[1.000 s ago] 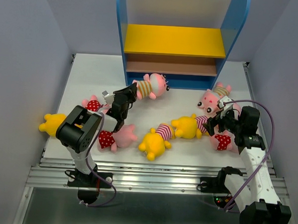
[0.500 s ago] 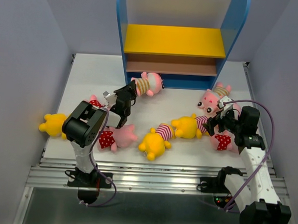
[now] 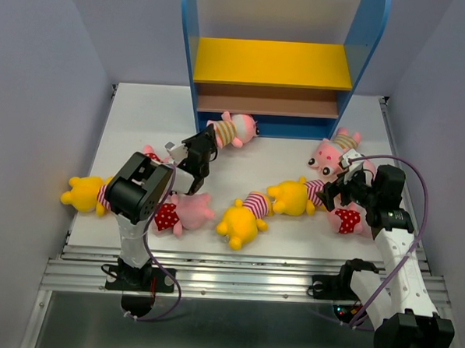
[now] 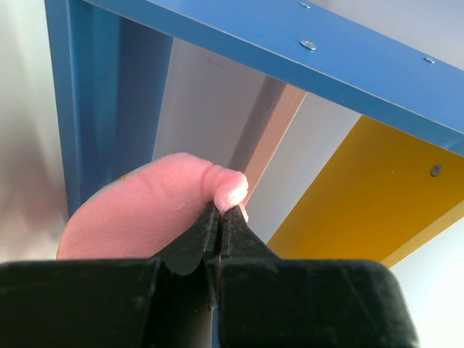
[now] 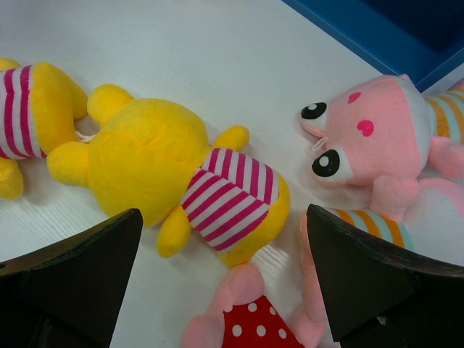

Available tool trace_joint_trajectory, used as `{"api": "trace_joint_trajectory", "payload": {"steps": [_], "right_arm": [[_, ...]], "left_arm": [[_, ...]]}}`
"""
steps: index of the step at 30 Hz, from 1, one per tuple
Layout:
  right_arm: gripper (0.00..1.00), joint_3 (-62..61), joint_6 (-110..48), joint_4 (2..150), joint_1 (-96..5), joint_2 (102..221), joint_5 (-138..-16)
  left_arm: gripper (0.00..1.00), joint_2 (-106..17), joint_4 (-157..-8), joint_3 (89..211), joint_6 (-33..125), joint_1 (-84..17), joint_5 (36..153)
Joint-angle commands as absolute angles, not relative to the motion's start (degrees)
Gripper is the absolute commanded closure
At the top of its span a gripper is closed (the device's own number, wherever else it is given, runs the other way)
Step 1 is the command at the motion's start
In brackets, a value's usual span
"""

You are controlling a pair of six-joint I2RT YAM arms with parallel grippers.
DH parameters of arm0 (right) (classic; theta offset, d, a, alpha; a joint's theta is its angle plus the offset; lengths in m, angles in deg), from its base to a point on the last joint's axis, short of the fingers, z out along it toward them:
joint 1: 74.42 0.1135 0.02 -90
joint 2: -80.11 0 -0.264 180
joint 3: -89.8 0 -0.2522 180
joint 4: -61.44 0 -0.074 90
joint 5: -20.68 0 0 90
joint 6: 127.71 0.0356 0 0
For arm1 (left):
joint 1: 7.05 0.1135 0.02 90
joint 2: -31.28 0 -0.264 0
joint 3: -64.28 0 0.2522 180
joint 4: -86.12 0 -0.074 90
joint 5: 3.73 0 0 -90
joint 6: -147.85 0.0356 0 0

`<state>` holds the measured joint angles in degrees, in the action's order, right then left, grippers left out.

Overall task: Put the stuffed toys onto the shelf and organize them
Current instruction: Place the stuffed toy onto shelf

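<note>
Noted: left claw (image 4: 220, 217) clamped on striped-shirt pig (image 3: 233, 131), presenting it at the shelf (image 3: 273, 63) base for loading; right claw (image 5: 223, 217) apart above yellow bear (image 5: 138, 167) right-front of the shelf, evidently staged for pickup.

Overhead camera facing shelf (image 3: 273, 63), left wrist close against same shelf, right wrist low over stuffed toys (image 5: 145, 167)

The left arm was extended forward, wrist low, with the left gripper (image 3: 205, 144) pinched nearly closed on what looked like a limb of the striped-shirt pig (image 3: 233, 132). The right arm was bent at the elbow, and the right gripper (image 3: 335, 189) pointed leftward with its fingers spread wide, holding nothing.
</note>
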<state>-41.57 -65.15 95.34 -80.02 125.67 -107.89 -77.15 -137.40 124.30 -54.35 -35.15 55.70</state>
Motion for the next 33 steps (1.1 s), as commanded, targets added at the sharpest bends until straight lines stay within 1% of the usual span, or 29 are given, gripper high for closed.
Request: {"api": "trace_joint_trajectory", "payload": {"steps": [1,14,27,28,29,31,32,33], "right_arm": [[0.0,-40.41,-65.84,94.09,-80.31,125.46,-107.99],[0.0,-40.32,-65.92,94.09,-80.31,125.55,-107.91],[0.0,-40.41,-65.92,94.18,-80.31,125.9,-107.82],[0.0,-40.41,-65.92,94.09,-80.31,125.9,-107.73],[0.0,-40.41,-65.92,94.18,-80.31,125.99,-107.73],[0.0,-40.41,-65.92,94.09,-80.31,126.08,-107.64],[0.0,-40.41,-65.92,94.09,-80.31,126.16,-107.64],[0.0,-40.41,-65.92,94.09,-80.31,126.16,-107.64]], "left_arm": [[1.0,-77.44,-136.9,126.38,-56.76,-35.88,53.31],[1.0,-81.75,-131.72,133.49,-58.16,-36.14,51.29],[0.99,-87.28,-131.54,138.86,-60.1,-36.05,50.05],[0.95,-87.55,-132.06,138.95,-59.66,-36.14,50.4],[0.84,-88.07,-133.37,138.95,-58.96,-36.05,51.1],[0.74,-88.6,-135.13,138.51,-58.43,-35.97,51.9],[0.67,-88.95,-137.4,137.73,-58.25,-36.05,52.77],[0.65,-89.05,-138.47,137.2,-57.99,-35.97,53.3]]}}
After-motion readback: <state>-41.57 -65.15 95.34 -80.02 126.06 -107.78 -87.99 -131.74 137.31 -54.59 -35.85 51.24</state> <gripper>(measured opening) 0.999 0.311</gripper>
